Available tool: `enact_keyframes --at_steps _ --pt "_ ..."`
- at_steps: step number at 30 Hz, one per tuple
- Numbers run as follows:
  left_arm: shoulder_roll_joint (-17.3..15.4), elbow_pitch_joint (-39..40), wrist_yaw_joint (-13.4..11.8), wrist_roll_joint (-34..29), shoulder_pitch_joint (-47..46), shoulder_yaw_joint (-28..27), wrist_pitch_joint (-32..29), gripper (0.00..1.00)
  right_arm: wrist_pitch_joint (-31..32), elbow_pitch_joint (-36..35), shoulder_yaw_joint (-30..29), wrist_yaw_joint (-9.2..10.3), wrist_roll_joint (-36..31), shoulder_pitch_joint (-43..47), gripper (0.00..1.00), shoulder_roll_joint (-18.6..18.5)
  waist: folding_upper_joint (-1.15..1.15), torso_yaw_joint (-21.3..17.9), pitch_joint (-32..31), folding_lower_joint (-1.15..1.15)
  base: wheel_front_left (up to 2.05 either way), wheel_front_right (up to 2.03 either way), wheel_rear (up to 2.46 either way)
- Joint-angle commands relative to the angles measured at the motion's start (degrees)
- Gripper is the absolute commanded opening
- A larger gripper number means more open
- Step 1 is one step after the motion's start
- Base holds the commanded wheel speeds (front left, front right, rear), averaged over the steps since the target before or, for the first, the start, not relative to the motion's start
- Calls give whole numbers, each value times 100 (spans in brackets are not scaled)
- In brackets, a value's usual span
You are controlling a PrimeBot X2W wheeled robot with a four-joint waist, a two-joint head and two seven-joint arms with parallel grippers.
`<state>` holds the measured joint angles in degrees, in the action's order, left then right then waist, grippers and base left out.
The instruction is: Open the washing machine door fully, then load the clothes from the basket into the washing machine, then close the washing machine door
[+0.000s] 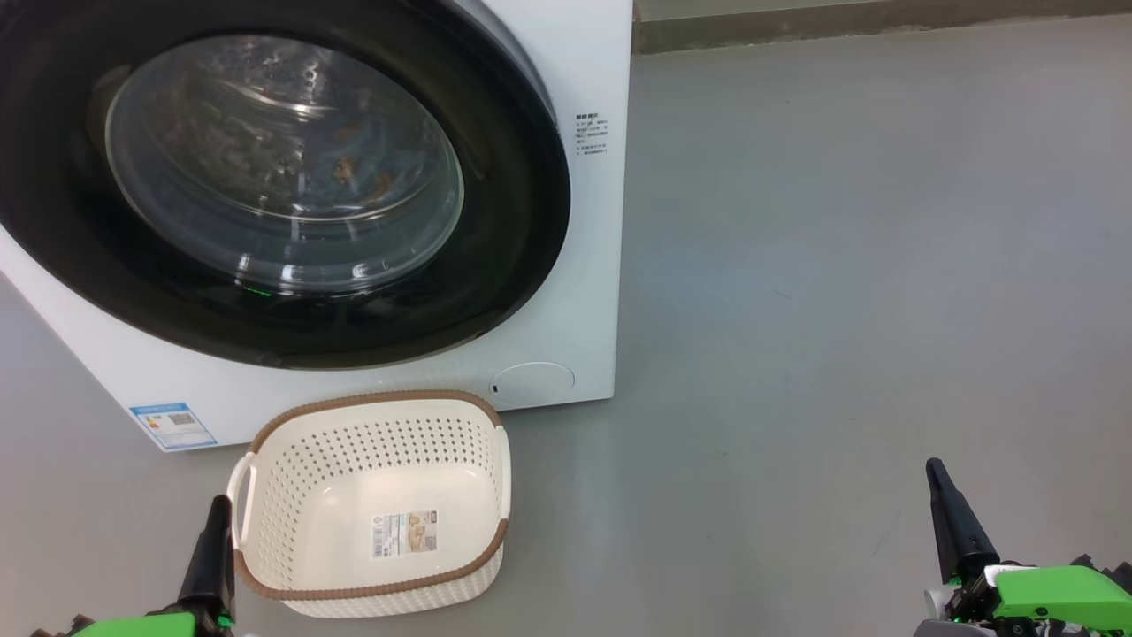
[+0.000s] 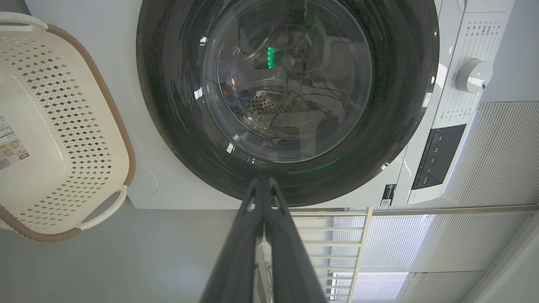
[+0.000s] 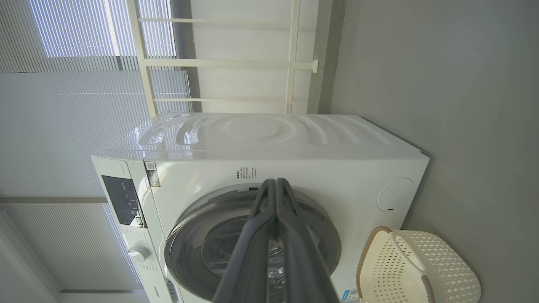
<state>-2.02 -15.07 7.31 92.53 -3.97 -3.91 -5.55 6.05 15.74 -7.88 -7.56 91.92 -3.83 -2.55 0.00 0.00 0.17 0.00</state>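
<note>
Left hand [image 1: 217, 506], right hand [image 1: 934, 469] closed, empty, head view clothes [image 1: 358, 164] behind door [image 1: 504, 265], wrist views dial [image 2: 473, 75]

Left gripper [image 1: 217, 509] at near left: its two dark fingers are pressed together into one blade, with the tips pointing to the far side and tilted slightly right. Right gripper [image 1: 936, 473] at near right, well apart from the left: its fingers are likewise pressed flat together (tips meeting) and lean slightly left. Both are empty. A green wrist housing [image 1: 1052, 591] sits behind the right fingers.
</note>
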Motion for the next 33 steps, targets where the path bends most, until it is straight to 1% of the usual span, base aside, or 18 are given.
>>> enact_keyframes --at_steps 1,33 --pt "-129 103 18 10 -217 -205 -48 0 43 -172 137 8 25 -235 0 -32 0 0 0 0 0 0 0" --pt "-114 103 18 -9 -219 -228 -66 0 43 -172 137 8 26 -235 0 -32 0 0 0 0 0 0 0"
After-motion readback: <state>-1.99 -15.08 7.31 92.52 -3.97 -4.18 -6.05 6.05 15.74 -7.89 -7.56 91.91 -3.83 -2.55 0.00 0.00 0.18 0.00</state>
